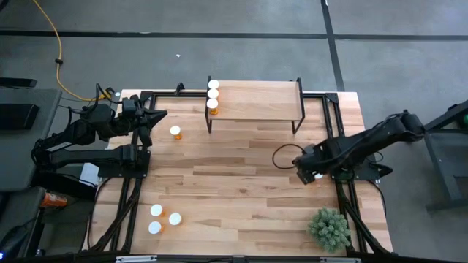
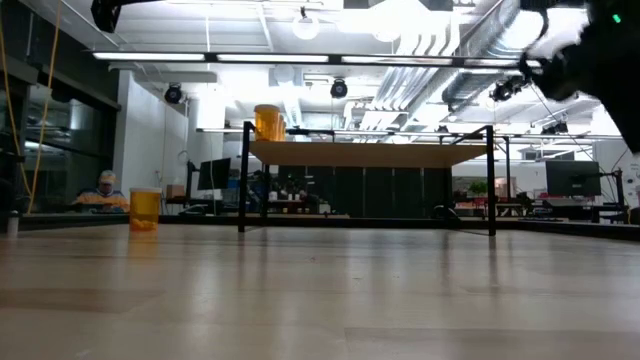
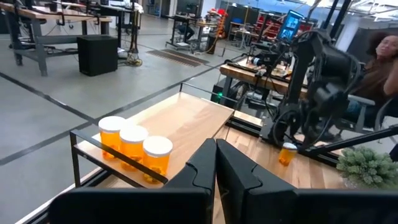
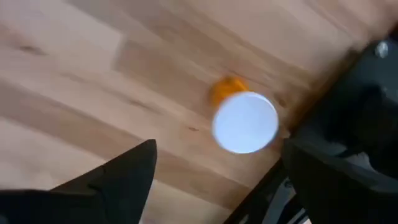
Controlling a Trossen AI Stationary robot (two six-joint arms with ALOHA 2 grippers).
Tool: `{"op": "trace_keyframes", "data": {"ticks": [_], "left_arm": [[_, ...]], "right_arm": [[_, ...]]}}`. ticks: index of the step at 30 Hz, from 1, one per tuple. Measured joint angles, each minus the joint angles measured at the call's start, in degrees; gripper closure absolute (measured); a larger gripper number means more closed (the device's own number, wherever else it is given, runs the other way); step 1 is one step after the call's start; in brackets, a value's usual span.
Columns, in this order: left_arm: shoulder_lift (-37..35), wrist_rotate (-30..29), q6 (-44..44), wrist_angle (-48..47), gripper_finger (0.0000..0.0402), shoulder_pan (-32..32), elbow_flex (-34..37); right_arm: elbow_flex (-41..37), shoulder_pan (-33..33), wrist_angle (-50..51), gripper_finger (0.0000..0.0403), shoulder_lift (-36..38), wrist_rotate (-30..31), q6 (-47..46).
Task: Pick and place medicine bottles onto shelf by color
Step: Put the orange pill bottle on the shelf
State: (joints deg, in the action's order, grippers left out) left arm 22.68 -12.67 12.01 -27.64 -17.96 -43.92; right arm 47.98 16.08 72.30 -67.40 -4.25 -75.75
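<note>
Three orange medicine bottles (image 1: 213, 94) with white caps stand in a row on the left end of the light-wood shelf (image 1: 259, 101); they also show in the left wrist view (image 3: 134, 146). One bottle (image 1: 175, 132) stands on the table in front of the shelf's left end. Three more bottles (image 1: 162, 218) stand near the table's near left corner. One bottle (image 4: 244, 118) stands by the table's right edge. My right gripper (image 4: 219, 149) is open above it, a finger on either side, touching nothing; it shows in the high view (image 1: 311, 174). My left gripper (image 3: 216, 158) is shut and empty at the table's left side (image 1: 155, 117).
A small green plant (image 1: 329, 229) stands at the table's near right corner. The black frame rails (image 1: 344, 197) run along the table's left and right edges. Bare tabletop (image 1: 241, 183) lies between the shelf and the near edge. A person sits beyond the right arm (image 3: 379, 62).
</note>
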Motion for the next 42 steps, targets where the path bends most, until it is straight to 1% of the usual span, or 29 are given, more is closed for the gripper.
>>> {"op": "trace_keyframes", "data": {"ticks": [4,7,10,16,21,25,29,31,35,39,42], "left_arm": [[0.0,0.0,-0.04,0.01,0.0401,0.0,0.0],[0.0,0.0,-0.17,0.0,0.0401,0.0,0.0],[0.0,0.02,-0.17,0.0,0.0401,0.0,0.0],[0.0,0.02,-0.17,0.0,0.0401,0.0,0.0],[0.0,0.01,-0.17,0.0,0.0401,-0.01,0.0],[0.0,-0.02,-0.17,-0.02,0.0401,-0.02,0.0],[0.0,-0.03,-0.2,-0.02,0.0401,-0.02,0.0],[0.0,-0.07,-0.2,-0.02,0.0401,-0.02,0.0],[0.0,-0.17,-0.2,0.0,0.0401,-0.02,0.0],[0.0,-0.52,-0.2,-0.01,0.0401,-0.01,0.0],[0.0,-1.04,-0.2,0.0,0.0401,-0.02,0.0]], "right_arm": [[-4.22,0.54,-2.32,0.0066,0.0,-0.1,-5.42],[-5.95,0.54,-2.32,0.0066,0.0,1.66,-7.98],[-7.39,0.32,-3.85,0.0066,0.0,2.27,-9.34],[-10.75,-0.71,-9.25,0.0071,0.0,1.4,-11.87],[-11.51,-0.78,-9.34,0.0109,-0.02,1.79,-13.48],[-11.49,-0.79,-9.23,0.0155,-0.02,1.64,-14.0],[-11.41,-0.79,-9.16,0.0206,-0.02,0.25,-14.0],[-11.02,-0.79,-8.92,0.0221,-0.02,0.0,-13.88],[-8.11,-0.79,-8.15,0.0221,-0.02,-0.14,-12.11],[-2.28,-0.79,-7.85,0.0209,-0.02,0.65,-7.63],[3.8,-0.81,-8.0,0.0203,-0.02,3.48,-5.18]]}}
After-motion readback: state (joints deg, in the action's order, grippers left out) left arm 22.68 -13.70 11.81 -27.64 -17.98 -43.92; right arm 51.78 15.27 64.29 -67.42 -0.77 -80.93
